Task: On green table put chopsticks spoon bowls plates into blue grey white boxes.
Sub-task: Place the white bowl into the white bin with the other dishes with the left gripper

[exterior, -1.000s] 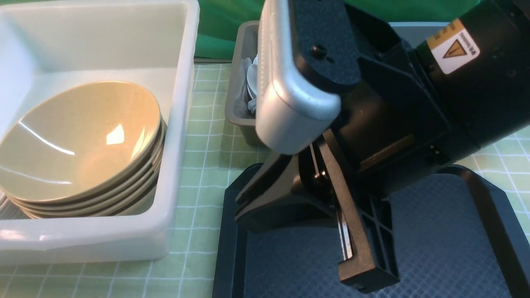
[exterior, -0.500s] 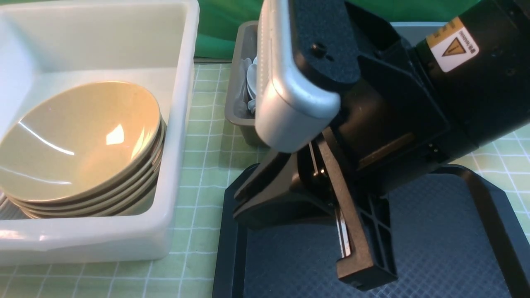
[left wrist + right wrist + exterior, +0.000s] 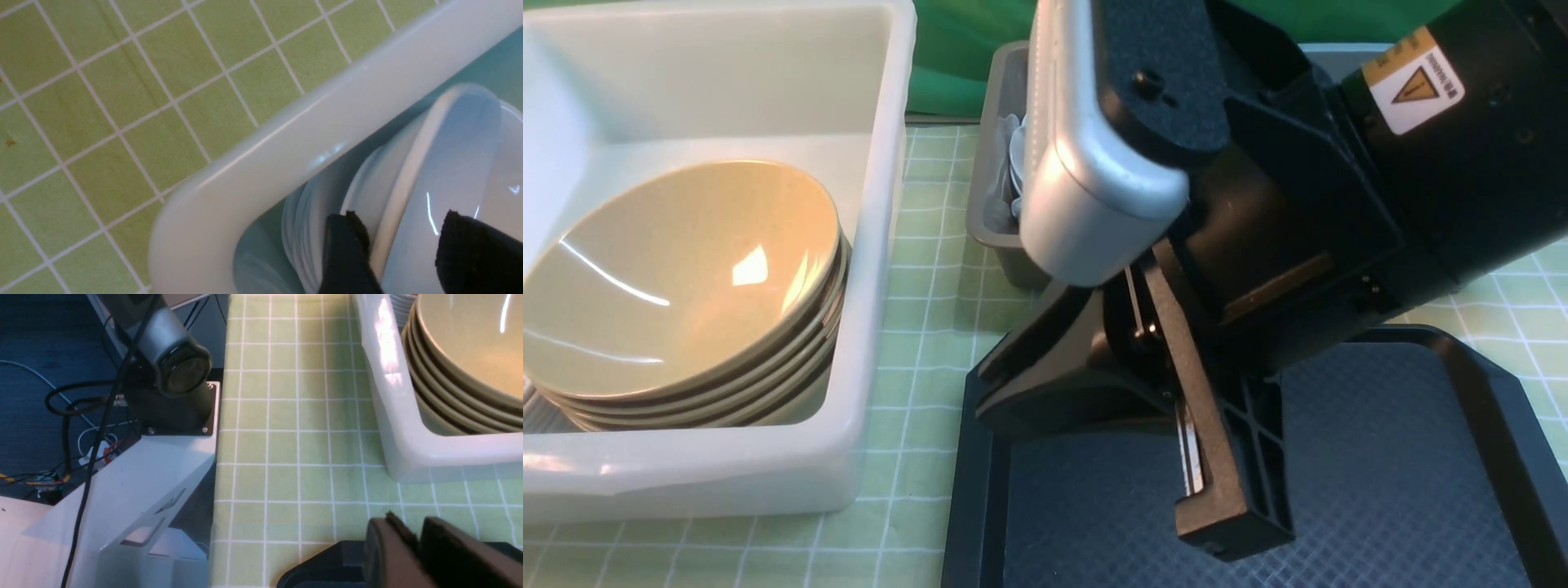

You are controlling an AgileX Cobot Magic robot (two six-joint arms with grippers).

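Note:
The big white box stands on the green table with a stack of olive bowls inside. In the left wrist view, white plates stand on edge against the white box's wall. My left gripper is open, with the rim of one plate between its fingers. My right gripper hangs part open and empty over the black tray's corner; it shows too in the right wrist view. White spoons lie in the grey box. The chopsticks are out of view.
The black textured tray lies under the right arm, which fills much of the front view. A pale bluish rim peeks out behind that arm. The table's near edge and the left arm's base show in the right wrist view.
The right gripper has barely moved over the tray. The bowls and boxes have not moved.

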